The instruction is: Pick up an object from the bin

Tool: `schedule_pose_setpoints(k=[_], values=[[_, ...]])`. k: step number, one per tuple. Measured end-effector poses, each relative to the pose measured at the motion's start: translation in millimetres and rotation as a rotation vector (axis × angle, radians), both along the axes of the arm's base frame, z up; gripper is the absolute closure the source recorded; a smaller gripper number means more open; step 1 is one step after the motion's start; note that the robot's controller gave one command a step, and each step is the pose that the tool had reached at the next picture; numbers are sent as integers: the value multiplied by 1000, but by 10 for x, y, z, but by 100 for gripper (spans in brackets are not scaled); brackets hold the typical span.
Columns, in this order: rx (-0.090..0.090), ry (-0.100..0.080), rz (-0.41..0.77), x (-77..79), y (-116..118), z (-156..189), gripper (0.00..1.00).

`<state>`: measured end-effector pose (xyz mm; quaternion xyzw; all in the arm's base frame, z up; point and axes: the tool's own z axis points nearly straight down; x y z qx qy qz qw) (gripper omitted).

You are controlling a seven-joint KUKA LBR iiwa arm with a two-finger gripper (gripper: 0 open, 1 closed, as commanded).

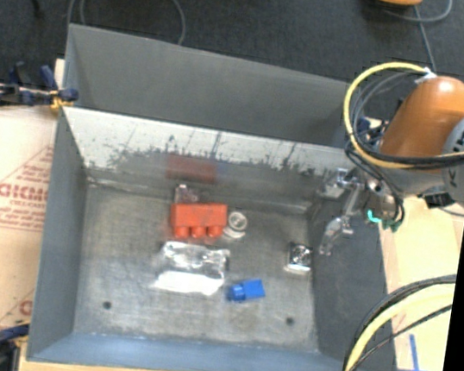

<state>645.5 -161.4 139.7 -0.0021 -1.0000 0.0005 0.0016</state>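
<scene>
Several things lie in the bin (108, 309): orange block (199, 219), white ring (235, 224) at its 3 o'clock, foil bag (191, 268) at 6, blue block (246, 291) at 5, shiny metal piece beyond the ring. Gripper (299, 256) hangs at the bin's 3 o'clock, apart from them; jaw state cannot be told.

Inspection of colours follows. The rectangular grey metal bin (69, 224) is showing a dull grey floor, with dark speckling and thin dark streaks running down its paler back wall. The studded orange-red plastic block (198, 220) is reading a uniform orange-red. The small round cream-white ring (235, 224) is showing pale throughout. The crinkled silver foil packet (192, 268) is glinting silver with white patches. The small blue plastic piece (246, 291) is presenting a solid bright blue. The small shiny metal piece (299, 257) is gleaming silver-white. The arm's domed glossy cover (426, 115) is showing orange, and the looping cables (382, 67) are showing yellow and black.
</scene>
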Motion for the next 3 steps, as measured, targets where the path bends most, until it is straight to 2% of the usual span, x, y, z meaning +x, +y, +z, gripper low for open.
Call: schedule_pose_setpoints(k=[1, 2, 3], values=[[1, -15, -66, -247, 12, -677, 0], [-3, -20, -61, -227, 2, -641, 100], [-3, -16, 163, -190, 201, 969, 100]])
